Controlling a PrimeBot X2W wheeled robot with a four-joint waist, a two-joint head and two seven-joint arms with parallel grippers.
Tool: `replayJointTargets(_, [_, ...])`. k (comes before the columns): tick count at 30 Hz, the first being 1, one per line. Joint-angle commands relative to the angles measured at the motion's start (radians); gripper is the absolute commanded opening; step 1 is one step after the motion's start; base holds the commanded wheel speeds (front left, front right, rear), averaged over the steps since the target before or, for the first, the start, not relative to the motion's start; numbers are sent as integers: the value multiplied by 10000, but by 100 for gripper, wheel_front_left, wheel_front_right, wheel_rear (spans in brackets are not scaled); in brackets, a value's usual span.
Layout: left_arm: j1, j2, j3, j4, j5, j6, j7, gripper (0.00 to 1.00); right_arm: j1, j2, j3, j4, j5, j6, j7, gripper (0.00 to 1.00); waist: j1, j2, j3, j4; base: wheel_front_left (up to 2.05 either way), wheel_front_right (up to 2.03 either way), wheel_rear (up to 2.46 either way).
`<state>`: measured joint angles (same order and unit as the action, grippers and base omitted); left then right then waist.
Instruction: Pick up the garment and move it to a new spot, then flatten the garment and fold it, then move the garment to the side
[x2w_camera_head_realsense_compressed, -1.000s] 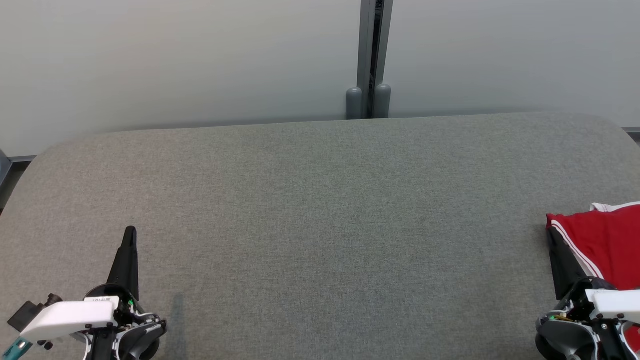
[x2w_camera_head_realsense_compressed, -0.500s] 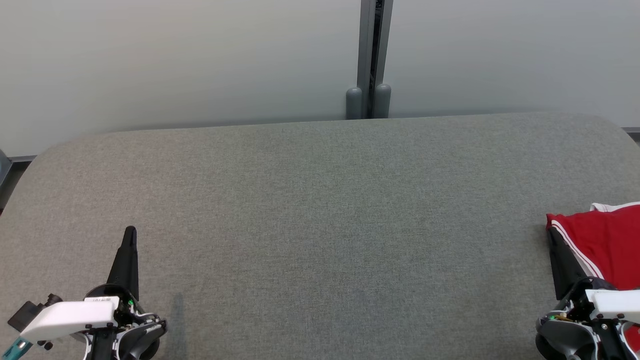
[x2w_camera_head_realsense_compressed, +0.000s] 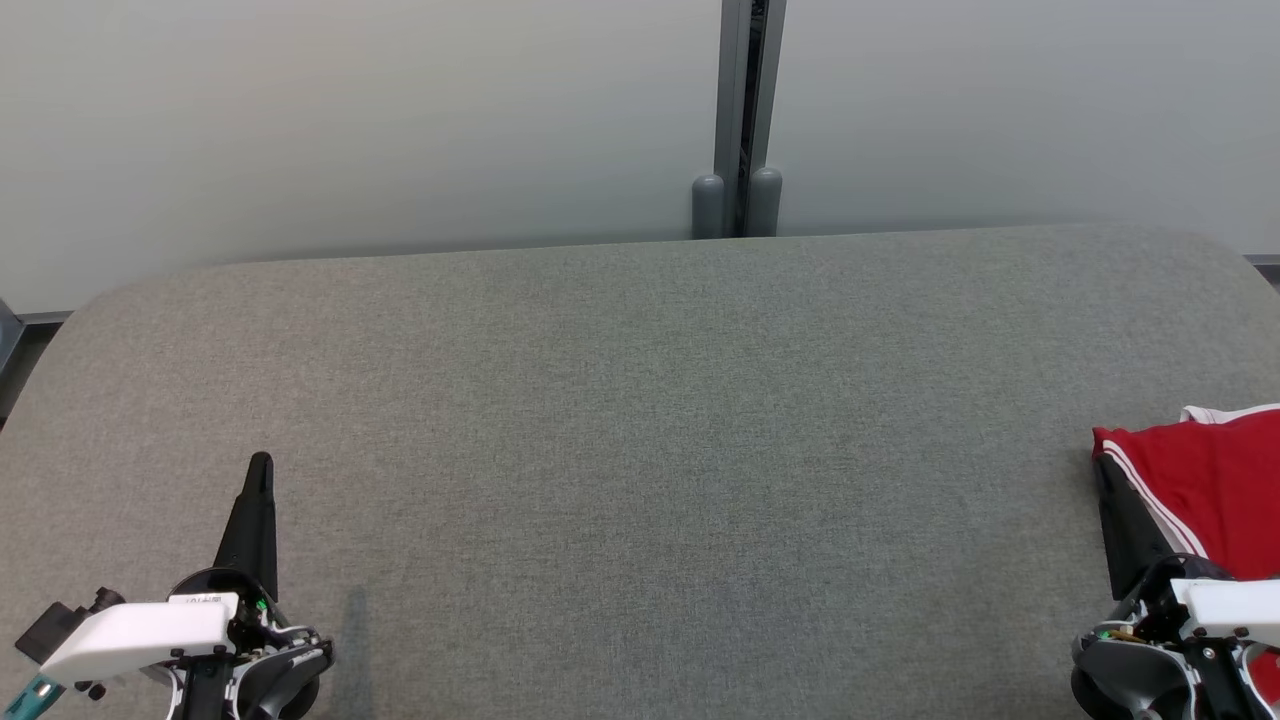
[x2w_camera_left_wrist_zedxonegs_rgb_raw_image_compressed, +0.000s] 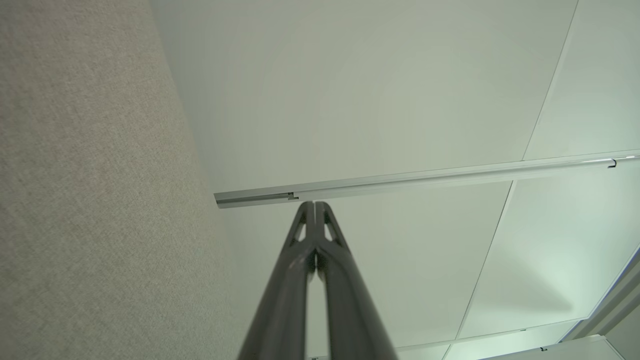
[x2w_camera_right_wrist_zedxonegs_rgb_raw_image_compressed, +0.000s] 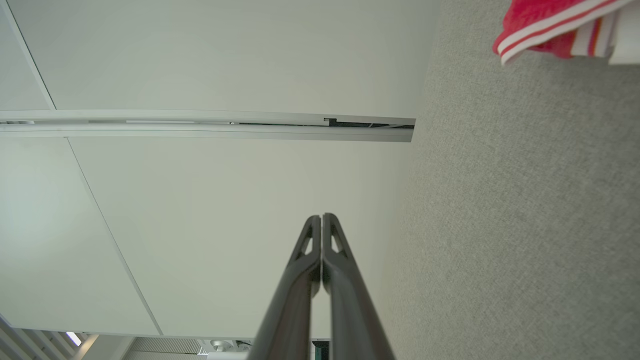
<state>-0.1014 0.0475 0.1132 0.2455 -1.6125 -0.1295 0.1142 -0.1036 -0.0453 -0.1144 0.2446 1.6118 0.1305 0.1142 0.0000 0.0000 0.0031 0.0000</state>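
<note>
While my left fingers (x2w_camera_head_realsense_compressed: 255, 510) and right fingers (x2w_camera_head_realsense_compressed: 1125, 530) rest pressed together and empty at the near corners of the surface (x2w_camera_head_realsense_compressed: 640, 420), the red garment (x2w_camera_head_realsense_compressed: 1200, 480) lies at the right edge just beside the right fingers, seemingly folded and already set aside, so I judge that nothing remains but to keep clear.

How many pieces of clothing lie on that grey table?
1: a red garment with white stripes at the table's right edge, beside the right gripper. It runs off frame, so more may be hidden.
</note>
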Motion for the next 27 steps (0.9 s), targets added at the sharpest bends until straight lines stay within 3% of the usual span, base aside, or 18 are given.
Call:
replayJointTargets(1, [-147,53,37,-33,-12,-48,33,0,-89,-92,-10,-34,25,4,36,0,0,0,0,0,0,0,0])
replayJointTargets(27, [-147,53,36,-34,-11,-49,32,0,-89,-92,-9,-34,25,4,36,0,0,0,0,0,0,0,0])
